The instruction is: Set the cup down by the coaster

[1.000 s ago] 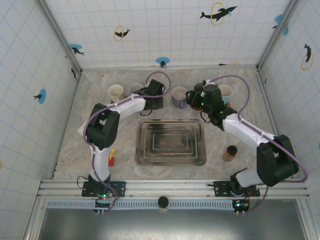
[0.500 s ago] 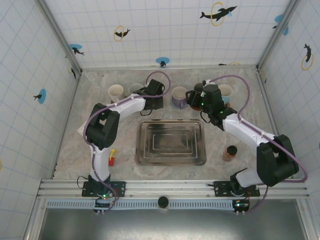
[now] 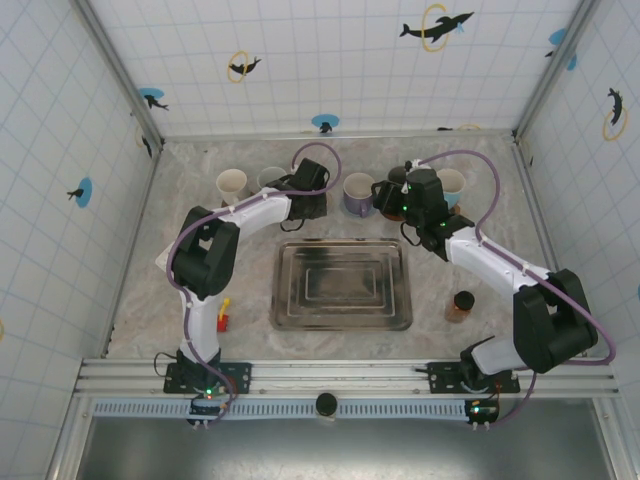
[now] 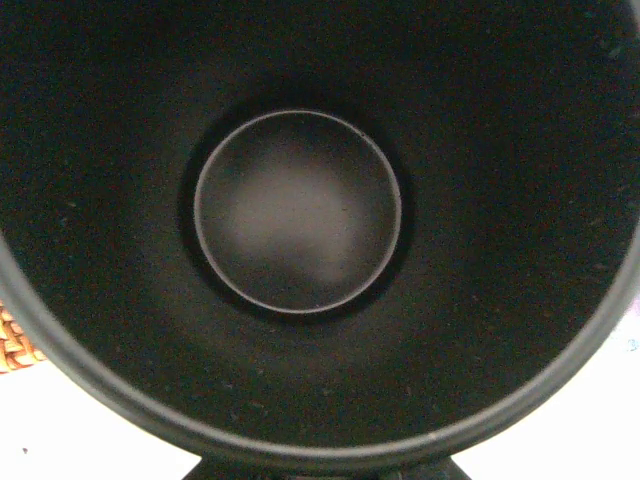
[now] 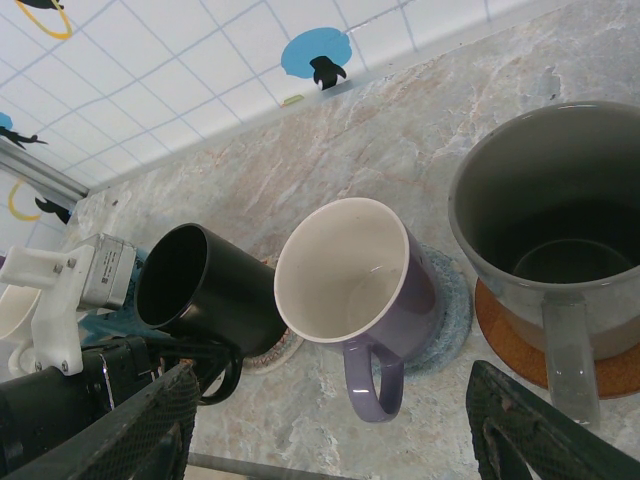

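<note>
The black cup (image 5: 205, 290) is clamped, upright, in the nearly closed left gripper (image 3: 306, 200), at the edge of a woven coaster (image 5: 275, 350). Just beside it, a purple mug (image 5: 350, 275) is seated on a blue coaster (image 5: 450, 300), and a grey mug (image 5: 560, 220) on a brown coaster (image 5: 510, 340). All three vessels are empty. The right gripper (image 5: 335, 430) is held wide open, with nothing gripped.

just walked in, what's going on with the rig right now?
The left gripper holds a black cup, upright, at a woven coaster. The right gripper hangs open near a purple cup on a blue coaster and a grey cup on a brown coaster. The black cup is standing upright.
</note>
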Robot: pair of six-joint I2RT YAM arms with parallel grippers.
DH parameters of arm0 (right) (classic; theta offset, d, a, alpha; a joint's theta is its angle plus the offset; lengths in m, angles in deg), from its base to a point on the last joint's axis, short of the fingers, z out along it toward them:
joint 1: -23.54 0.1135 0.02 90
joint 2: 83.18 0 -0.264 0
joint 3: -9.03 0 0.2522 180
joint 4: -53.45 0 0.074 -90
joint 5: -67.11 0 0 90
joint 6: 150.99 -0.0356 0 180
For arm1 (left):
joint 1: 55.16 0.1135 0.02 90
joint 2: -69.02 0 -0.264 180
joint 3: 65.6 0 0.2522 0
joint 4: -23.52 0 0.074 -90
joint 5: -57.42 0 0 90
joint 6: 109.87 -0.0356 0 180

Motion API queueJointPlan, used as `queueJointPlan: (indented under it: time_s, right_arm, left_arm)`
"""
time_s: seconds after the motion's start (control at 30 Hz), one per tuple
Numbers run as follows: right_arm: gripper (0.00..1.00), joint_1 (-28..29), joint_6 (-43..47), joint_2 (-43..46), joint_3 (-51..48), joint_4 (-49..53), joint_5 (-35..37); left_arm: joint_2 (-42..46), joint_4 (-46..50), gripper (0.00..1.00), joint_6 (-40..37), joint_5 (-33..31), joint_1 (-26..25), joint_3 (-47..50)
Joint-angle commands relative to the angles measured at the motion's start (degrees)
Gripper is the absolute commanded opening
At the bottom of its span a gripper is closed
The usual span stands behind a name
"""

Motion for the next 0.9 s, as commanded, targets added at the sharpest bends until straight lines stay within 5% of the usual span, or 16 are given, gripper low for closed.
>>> queueJointPlan:
  time_s: [0.0,0.47,0.87]
  right_arm:
    - [0.72,-0.35,-0.19,-0.07,2.11,-1.25,-0.15]
    - [0.72,-0.35,-0.23,-0.07,1.99,-1.28,-0.15]
    - [0.72,-0.34,-0.24,-0.07,2.00,-1.28,-0.06]
  left_arm:
    - [-0.90,-0.39,0.00,1.16,0.57,-0.54,-1.40]
    - [-1.09,0.33,0.00,1.37,0.22,-0.76,-1.60]
    - [-0.72,0.52,0.18,1.48,-0.05,-0.84,-1.46]
